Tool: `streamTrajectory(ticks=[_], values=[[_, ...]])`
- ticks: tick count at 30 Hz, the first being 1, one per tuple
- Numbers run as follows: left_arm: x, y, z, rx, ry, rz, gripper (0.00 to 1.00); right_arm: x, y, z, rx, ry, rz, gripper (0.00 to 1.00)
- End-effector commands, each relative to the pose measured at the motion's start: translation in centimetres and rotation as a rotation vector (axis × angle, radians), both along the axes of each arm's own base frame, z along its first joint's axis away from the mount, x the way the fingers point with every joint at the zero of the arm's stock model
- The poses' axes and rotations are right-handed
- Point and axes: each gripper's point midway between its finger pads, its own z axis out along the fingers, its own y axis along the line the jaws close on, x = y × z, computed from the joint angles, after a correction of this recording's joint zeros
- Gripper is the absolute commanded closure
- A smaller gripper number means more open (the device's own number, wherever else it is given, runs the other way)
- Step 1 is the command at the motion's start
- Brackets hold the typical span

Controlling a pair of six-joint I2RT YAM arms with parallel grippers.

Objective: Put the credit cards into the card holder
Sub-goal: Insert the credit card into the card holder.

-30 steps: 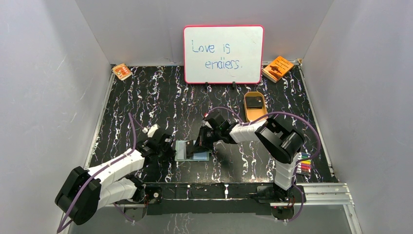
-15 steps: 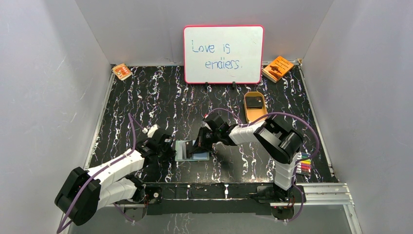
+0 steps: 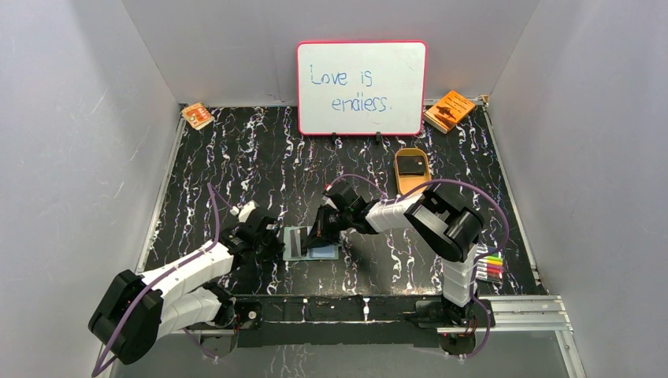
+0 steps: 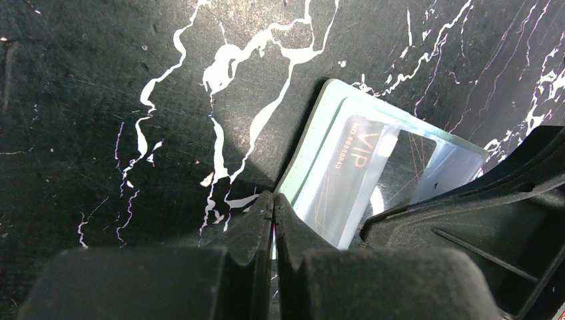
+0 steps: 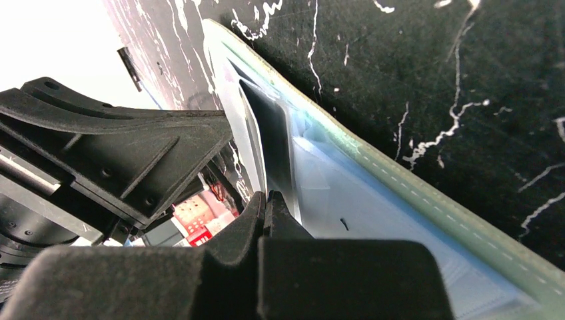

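Note:
The card holder (image 3: 295, 243) lies flat in the near middle of the table, grey-green at the rim and pale blue inside (image 5: 373, 200). My left gripper (image 4: 274, 200) is shut on its near left edge (image 4: 313, 140). A dark credit card (image 4: 393, 167) marked VIP sits partly under the holder's clear pocket. My right gripper (image 5: 265, 197) is shut on that card's edge (image 5: 266, 140), low over the holder's right half (image 3: 317, 239). A second dark card (image 3: 410, 164) lies in the tan oval tray (image 3: 398, 183).
A whiteboard (image 3: 361, 87) stands at the back. Orange booklets lie at the back right (image 3: 449, 110) and back left (image 3: 197, 116). Coloured markers (image 3: 490, 268) sit by the right arm's base. The two grippers nearly meet over the holder.
My right gripper has crept left with the dark card, which now lies further over the holder. The left gripper and the holder have not moved.

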Motion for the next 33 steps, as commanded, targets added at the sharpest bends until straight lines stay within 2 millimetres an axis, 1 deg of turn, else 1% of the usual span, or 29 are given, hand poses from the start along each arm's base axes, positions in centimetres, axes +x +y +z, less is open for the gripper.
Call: streamTrajectory(ticks=[1,3,5,9,12,18,21,33], values=[[-3.0,1.1,-2.3,0.039,0.124,-0.029,1.00,-0.5,0.0,-0.9,-0.045,-0.008,0.021,1.00],[-3.0,1.1,-2.2,0.041,0.123,-0.028,1.00,-0.4,0.0,-0.8,-0.044,-0.016,0.022,0.99],[-3.0,1.1,-2.2,0.042,0.122,-0.026,1.00,-0.3,0.0,-0.5,-0.037,-0.023,0.021,0.89],[-3.0,1.1,-2.2,0.042,0.122,-0.026,1.00,-0.2,0.1,0.0,-0.027,-0.037,0.015,0.74],[-3.0,1.1,-2.2,0.041,0.122,-0.027,1.00,0.0,0.2,0.3,-0.021,-0.047,0.011,0.67],[-2.9,1.1,-2.1,0.040,0.119,-0.028,1.00,0.5,0.2,1.0,-0.017,-0.078,-0.005,0.56],[-3.0,0.9,-2.2,0.031,0.120,-0.031,1.00,0.5,0.4,1.2,-0.012,-0.083,0.004,0.54],[-3.0,0.6,-2.2,0.007,0.110,-0.034,1.00,-0.1,1.9,1.1,-0.010,-0.077,0.057,0.55]])
